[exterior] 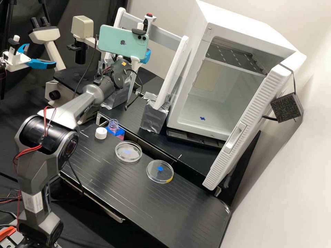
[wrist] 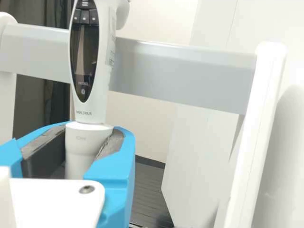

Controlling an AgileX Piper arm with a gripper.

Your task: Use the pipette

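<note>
In the high view my gripper is at the white rack behind the bench, partly hidden by the phone on the wrist; a blue finger shows. The pipette rises upright above the phone, red button on top. Seen from the wrist, the gripper is shut on the pipette below its dark display, a pad against either side of the white shaft. The pipette's lower end is hidden behind the gripper.
The white rack has a grey crossbar behind the pipette. An open white incubator stands right of it. Two clear dishes, a white cap and a small bottle are on the bench. A microscope stands behind the arm.
</note>
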